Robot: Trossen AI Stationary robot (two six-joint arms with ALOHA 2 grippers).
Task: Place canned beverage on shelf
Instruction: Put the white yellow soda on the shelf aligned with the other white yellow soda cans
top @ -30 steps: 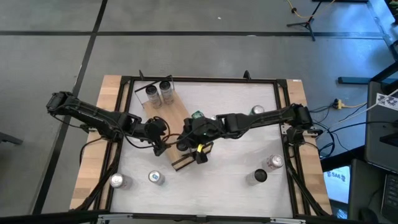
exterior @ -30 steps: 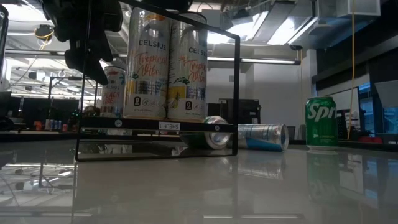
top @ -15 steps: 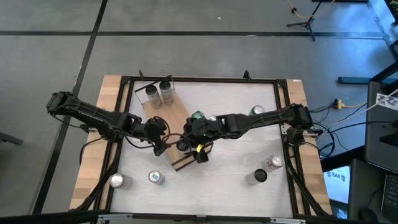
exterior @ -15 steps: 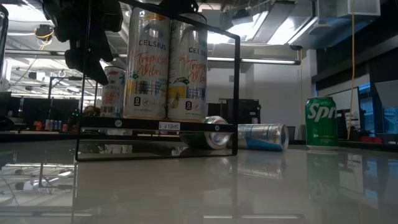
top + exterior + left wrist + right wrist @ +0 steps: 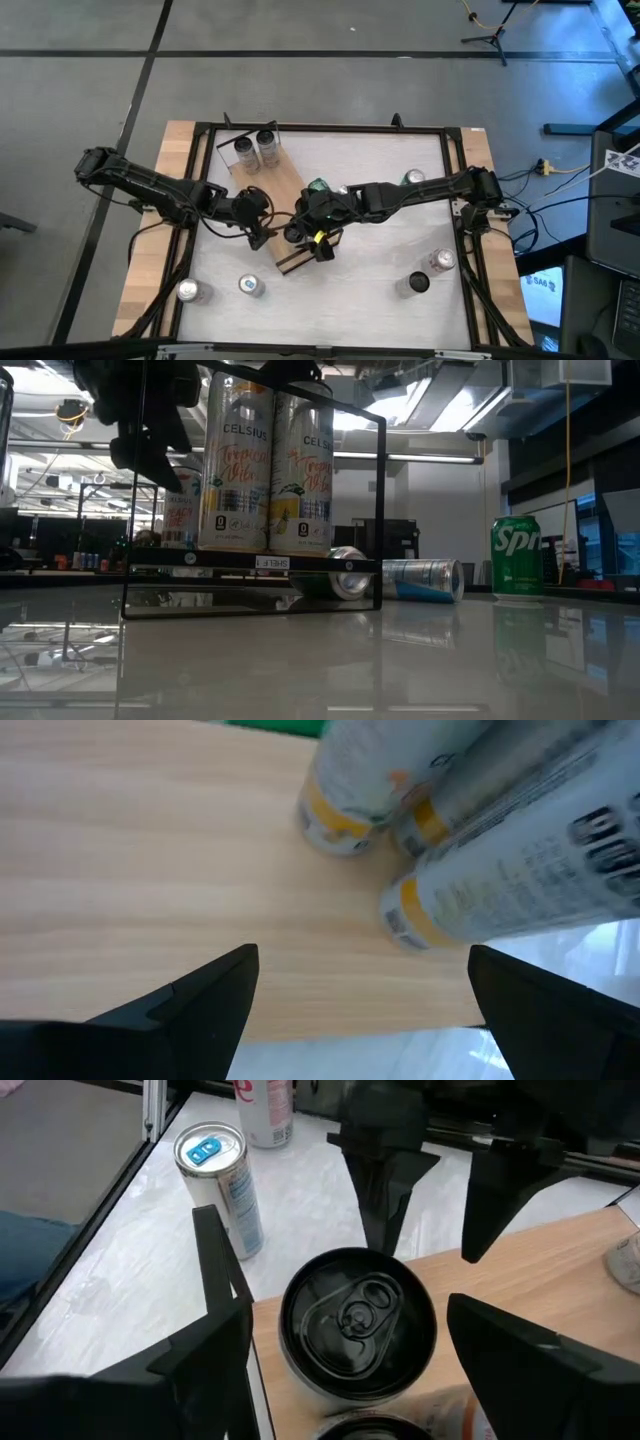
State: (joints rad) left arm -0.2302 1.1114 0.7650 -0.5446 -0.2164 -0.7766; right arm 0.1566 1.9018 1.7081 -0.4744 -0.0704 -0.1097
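Note:
The shelf [image 5: 268,190] is a light-wood board lying slantwise on the table. At its near end three tall Celsius cans [image 5: 235,460] [image 5: 300,465] stand upright close together on their bases. My right gripper [image 5: 350,1310] hangs open above the black-topped can [image 5: 358,1325], a finger on either side of its top and a gap showing on both sides. My left gripper [image 5: 360,960] is open over bare board beside those cans, with nothing between its fingers. It also shows in the right wrist view, as my left gripper [image 5: 440,1190].
Two more cans [image 5: 255,148] stand at the shelf's far end. Loose cans stand near the front edge [image 5: 190,290] [image 5: 250,286] and at the right [image 5: 440,260] [image 5: 415,283]. A green Sprite can [image 5: 516,555] stands upright, and a silver can [image 5: 422,580] lies on its side.
My right gripper has turned a little where it hangs over the near-end cans. The cans and the shelf have stayed as they were.

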